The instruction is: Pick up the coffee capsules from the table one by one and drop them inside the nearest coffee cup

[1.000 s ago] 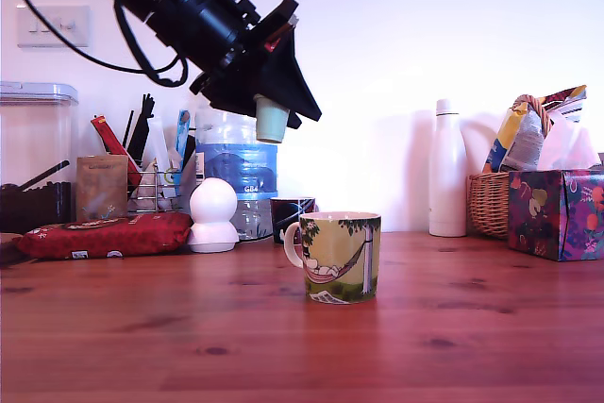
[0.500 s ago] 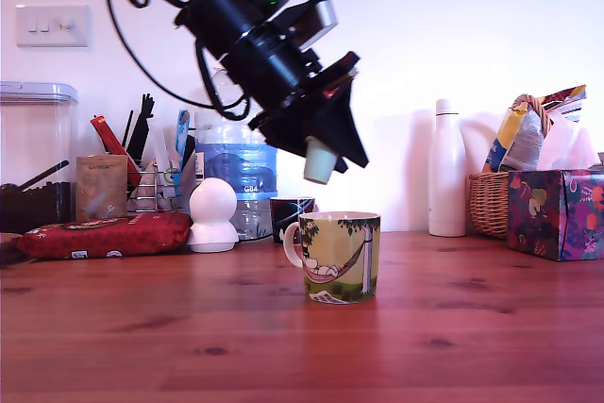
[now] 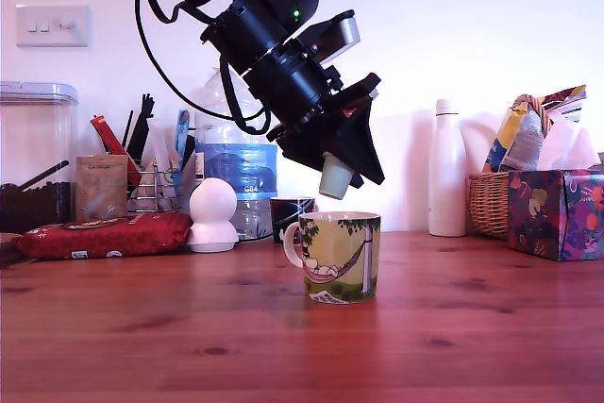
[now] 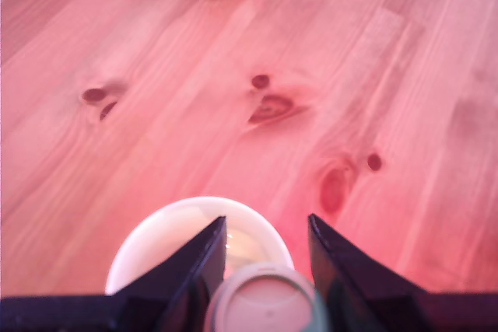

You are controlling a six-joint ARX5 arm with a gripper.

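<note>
My gripper [image 3: 337, 176] is shut on a pale cream-green coffee capsule [image 3: 335, 179] and holds it just above the rim of the coffee cup [image 3: 337, 256], a mug with a hammock print and a white handle. The mug stands on the reddish-brown wooden table [image 3: 453, 327]. In the wrist view the capsule [image 4: 264, 305] sits between the two dark fingers [image 4: 194, 270], directly over the cup's white rim [image 4: 148, 242], and the gripper [image 4: 264, 301] hides part of the cup's opening.
Behind the mug stands a small dark patterned cup [image 3: 289, 215], a white round figure [image 3: 213, 216] and a water bottle [image 3: 233, 172]. A white bottle [image 3: 447, 169], wicker basket [image 3: 491, 203] and floral box [image 3: 557, 213] are at the exterior view's right. A red pouch [image 3: 104, 234] lies left.
The arm has swung toward the exterior view's right and come down, carrying the capsule from high up left of the mug to just above its rim.
</note>
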